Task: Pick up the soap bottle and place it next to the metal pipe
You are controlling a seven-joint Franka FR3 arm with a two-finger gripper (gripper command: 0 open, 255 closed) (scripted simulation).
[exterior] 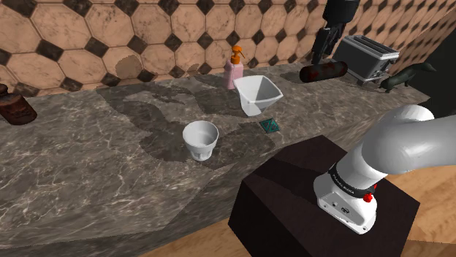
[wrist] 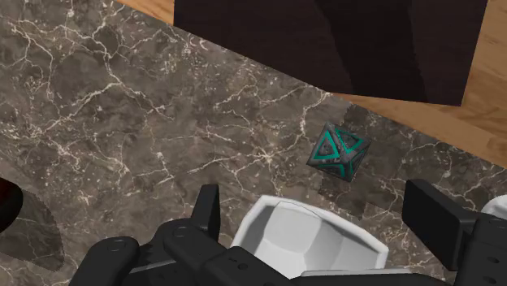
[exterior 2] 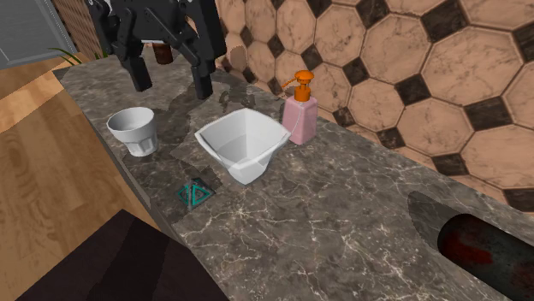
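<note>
In the second exterior view the gripper (exterior 2: 171, 75) was seen at upper left, jaws wide and empty. The soap bottle (exterior 2: 300, 113) was found upright right of it, upper centre, just behind the white bowl (exterior 2: 257, 168); the pipe (exterior 2: 483, 252) lay lower right.

Kitchen: stone counter (exterior: 88, 160), tiled backsplash (exterior: 146, 29), toaster (exterior: 365, 57)

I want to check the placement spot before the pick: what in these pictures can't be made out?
- Dark red-and-black pipe: second exterior view, cut off by the right and bottom edges, so its length is unclear.
- Pink soap bottle with orange pump: same view, any gap to the white square bowl is too small to tell.
- Black gripper: same view, upper part cut off by the top edge.
</note>
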